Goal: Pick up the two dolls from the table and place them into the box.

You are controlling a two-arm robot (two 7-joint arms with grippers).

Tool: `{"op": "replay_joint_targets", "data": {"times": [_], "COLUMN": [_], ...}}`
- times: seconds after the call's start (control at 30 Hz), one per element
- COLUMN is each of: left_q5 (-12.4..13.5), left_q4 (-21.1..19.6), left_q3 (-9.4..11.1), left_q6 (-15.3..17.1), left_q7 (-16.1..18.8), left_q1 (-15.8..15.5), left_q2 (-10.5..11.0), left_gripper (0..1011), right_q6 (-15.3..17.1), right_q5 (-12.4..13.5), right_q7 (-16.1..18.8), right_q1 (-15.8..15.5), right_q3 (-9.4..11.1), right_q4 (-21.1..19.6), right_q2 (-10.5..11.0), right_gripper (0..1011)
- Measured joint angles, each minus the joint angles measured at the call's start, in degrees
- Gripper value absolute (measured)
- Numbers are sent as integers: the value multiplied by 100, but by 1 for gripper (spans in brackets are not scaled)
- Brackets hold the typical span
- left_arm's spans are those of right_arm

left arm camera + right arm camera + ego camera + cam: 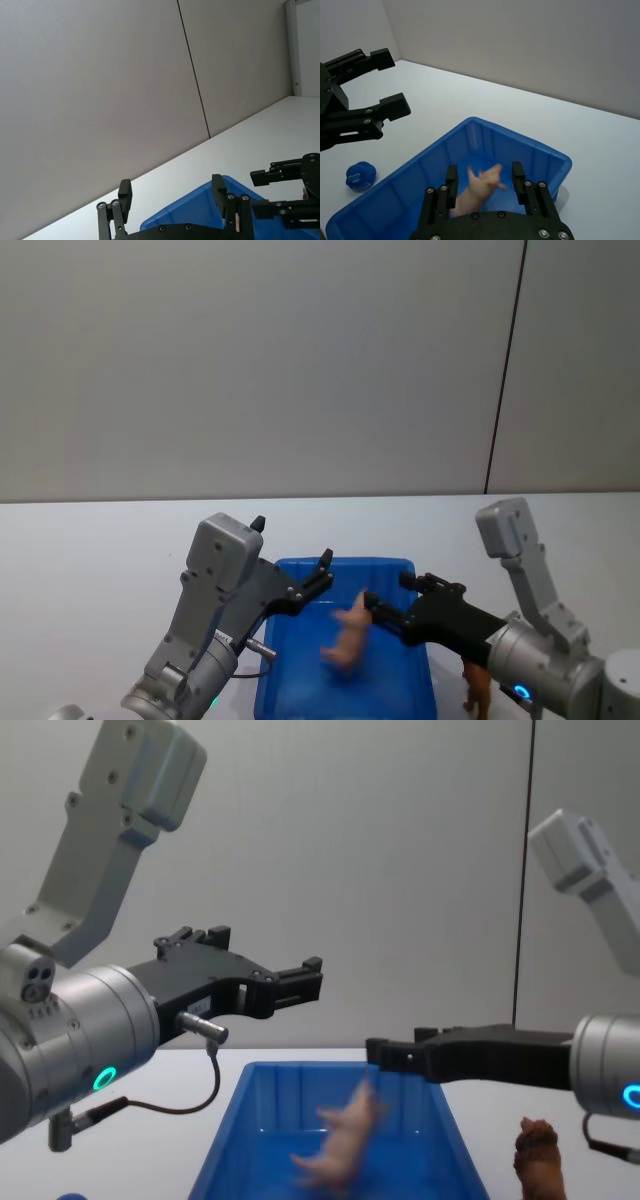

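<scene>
Logging the right gripper point(385, 592) as spread wide and gripping nothing, reaching in above the box point(345, 562) from its own arm's side. Placing the pale pink pig point(348, 638) just below and ahead of its fingertips, in line with the gap between its two fingers in the right wrist view, smeared and tilted, inside the box walls. Judging that doll as dropping toward the box floor, without being able to tell whether touching it yet. Logging the left gripper point(318, 575) likewise as parted and carrying nothing, hovering opposite the right gripper, above the box rim on its own side and apart from the pig. Placing the reddish-brown doll point(477, 690) behind and below the right gripper, under that arm's forearm, apparently standing on the table point(100, 560) just outside the box wall. Noting a small blue item point(359, 176) lying on the table below the left gripper, outside the box. Judging one doll as nearly delivered and the second as not yet picked. Flagging risks:

- bouncing the pig off a sloped wall, though probably not over the rim
- toppling the brown doll with the forearm while pulling back and turning down toward so close a target
- pinching only shaggy fur and losing that doll during lifting
- clipping the rim or the left gripper while swinging back over the shared opening
</scene>
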Motion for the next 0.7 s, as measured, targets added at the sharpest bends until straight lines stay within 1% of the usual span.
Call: {"op": "replay_joint_targets", "data": {"times": [0.03, 0.1, 0.13, 0.17, 0.2, 0.3, 0.37, 0.4, 0.47, 0.7], "left_q5": [0, 0, 0, 0, 0, 0, 0, 0, 0, 0], "left_q4": [0, 0, 0, 0, 0, 0, 0, 0, 0, 0], "left_q3": [0, 0, 0, 0, 0, 0, 0, 0, 0, 0], "left_q6": [0, 0, 0, 0, 0, 0, 0, 0, 0, 0], "left_q7": [0, 0, 0, 0, 0, 0, 0, 0, 0, 0], "left_q1": [0, 0, 0, 0, 0, 0, 0, 0, 0, 0], "left_q2": [0, 0, 0, 0, 0, 0, 0, 0, 0, 0], "left_gripper": [1001, 1001, 1001, 1001, 1001, 1002, 1001, 1001, 1001, 1001], "right_q6": [-5, -37, -47, -61, -75, -145, -185, -218, -274, -399], "right_q5": [-1, -2, -2, -2, -2, 16, 33, 51, 86, 214], "right_q7": [1, 2, 0, -2, -8, -65, -112, -159, -244, -540], "right_q1": [9, 22, 24, 26, 25, 20, 4, -18, -74, -329], "right_q3": [-9, -25, -28, -31, -33, -33, -26, -16, 7, 93], "right_q4": [17, 45, 50, 55, 57, 56, 40, 13, -46, -309], "right_q2": [-12, -30, -33, -35, -36, -33, -24, -7, 33, 205], "right_gripper": [631, 718, 740, 740, 796, 869, 937, 945, 996, 1001]}}
